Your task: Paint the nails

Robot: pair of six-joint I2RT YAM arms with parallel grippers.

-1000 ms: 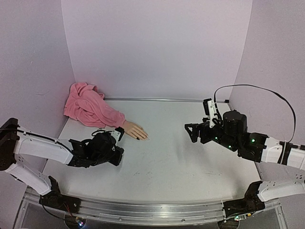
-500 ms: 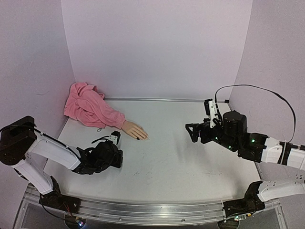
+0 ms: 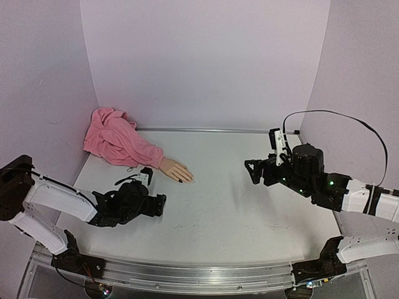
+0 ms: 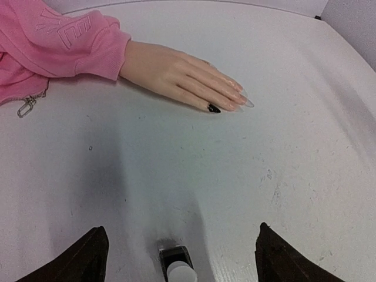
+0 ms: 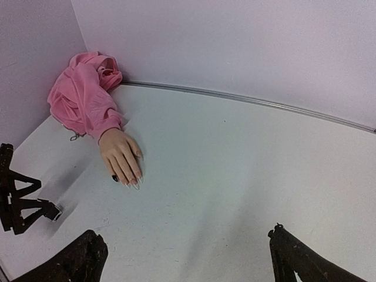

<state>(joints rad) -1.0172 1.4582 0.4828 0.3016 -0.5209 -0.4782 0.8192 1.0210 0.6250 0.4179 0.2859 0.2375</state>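
Note:
The beige mannequin hand (image 4: 176, 73) lies flat, its pink sleeve (image 4: 53, 41) to the left. One of the nails (image 4: 214, 108) is dark and the other nails (image 4: 242, 101) are pale. My left gripper (image 4: 181, 227) is open, low over the table, a short way in front of the fingertips. A small dark bottle (image 4: 175, 265) with a pale end sits between its fingers (image 4: 88, 258), touching neither. From above, the left gripper (image 3: 157, 205) is just below the hand (image 3: 176, 170). My right gripper (image 3: 251, 169) is open and holds nothing, well right of the hand (image 5: 120, 155).
The bunched pink sleeve (image 3: 112, 140) fills the back left corner. Purple walls close in the table on three sides, with a metal strip (image 3: 218, 130) along the back edge. Bare white tabletop (image 3: 218, 199) stretches between the two grippers.
My left gripper has gone from shut to open, and the small bottle now sits loose between its fingers. The left arm shifted slightly. The right arm has barely moved.

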